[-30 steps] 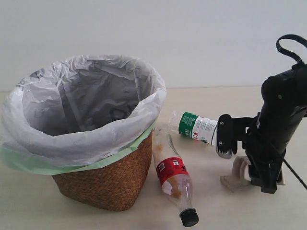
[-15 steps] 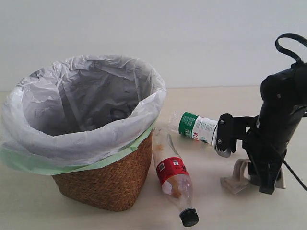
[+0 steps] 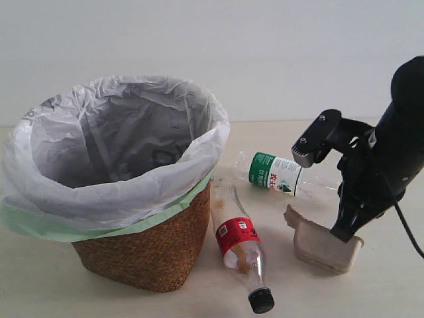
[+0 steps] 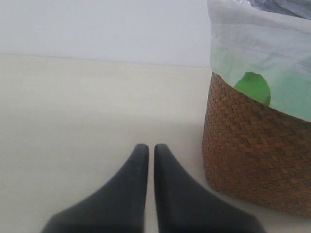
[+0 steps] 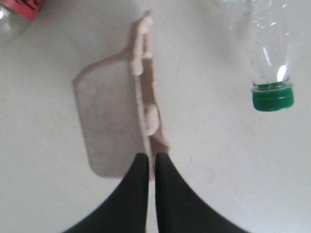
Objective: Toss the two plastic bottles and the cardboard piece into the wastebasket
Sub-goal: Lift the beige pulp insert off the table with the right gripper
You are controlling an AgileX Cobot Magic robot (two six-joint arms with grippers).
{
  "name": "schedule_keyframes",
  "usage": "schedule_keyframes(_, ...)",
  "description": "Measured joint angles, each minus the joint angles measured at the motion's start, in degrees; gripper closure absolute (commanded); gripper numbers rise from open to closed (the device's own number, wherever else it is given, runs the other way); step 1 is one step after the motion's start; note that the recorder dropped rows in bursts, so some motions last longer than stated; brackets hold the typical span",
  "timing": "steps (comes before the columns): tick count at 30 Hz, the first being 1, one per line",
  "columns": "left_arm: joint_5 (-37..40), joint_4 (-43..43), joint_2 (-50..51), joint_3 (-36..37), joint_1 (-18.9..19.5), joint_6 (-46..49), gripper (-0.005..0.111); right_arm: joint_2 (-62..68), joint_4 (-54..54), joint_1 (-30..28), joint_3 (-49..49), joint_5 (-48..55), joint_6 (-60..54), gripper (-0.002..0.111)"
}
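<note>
The wastebasket (image 3: pixel 152 252), brown wicker with a white bag liner, stands at the left. The red-label bottle (image 3: pixel 240 242) lies against its right side, black cap toward the front. Behind it the green-label bottle (image 3: pixel 275 173) lies on the table, and its green cap (image 5: pixel 273 95) shows in the right wrist view. My right gripper (image 3: pixel 344 232) is shut with nothing in it, above the beige cardboard piece (image 3: pixel 321 244), seen with its broad face beside its folded edge. My left gripper (image 4: pixel 151 148) is shut with nothing in it, low beside the wastebasket (image 4: pixel 252 145); the exterior view does not show it.
A pale beige table (image 3: pixel 371 291) carries everything, with a plain white wall (image 3: pixel 298 53) behind. The right arm's black wrist housing (image 3: pixel 399 145) hangs over the green-label bottle. A corner of the red-label bottle (image 5: pixel 14 12) appears in the right wrist view.
The right arm has swung its wrist upward, off the green-label bottle. The cardboard piece has come out from under the arm, tipped over and shifted left.
</note>
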Motion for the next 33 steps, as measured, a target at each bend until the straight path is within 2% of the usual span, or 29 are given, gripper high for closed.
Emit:
schedule_keyframes(5,0.0,0.0,0.0,0.0,0.0,0.0,0.103,-1.8,0.0,0.0,0.0,0.1,0.4,0.108)
schedule_keyframes(7,0.0,0.0,0.0,0.0,0.0,0.0,0.103,-1.7,0.1,0.0,0.0,0.2,0.4,0.105)
schedule_keyframes(9,0.0,0.0,0.0,0.0,0.0,0.0,0.103,-1.2,0.3,0.0,0.0,0.2,0.3,0.094)
schedule_keyframes(13,0.0,0.0,0.0,0.0,0.0,0.0,0.103,-0.7,0.5,0.0,0.1,-0.1,0.0,0.054)
schedule_keyframes(14,0.0,0.0,0.0,0.0,0.0,0.0,0.103,-0.7,0.5,0.0,0.1,-0.5,0.0,0.048)
schedule_keyframes(19,0.0,0.0,0.0,0.0,0.0,0.0,0.103,1.4,0.6,0.0,0.1,-1.6,-0.2,0.057)
schedule_keyframes(25,0.0,0.0,0.0,0.0,0.0,0.0,0.103,6.5,1.2,2.1,0.1,-3.2,-2.2,0.048)
schedule_keyframes(33,0.0,0.0,0.0,0.0,0.0,0.0,0.103,8.4,1.5,2.3,0.1,-6.5,-2.9,0.048)
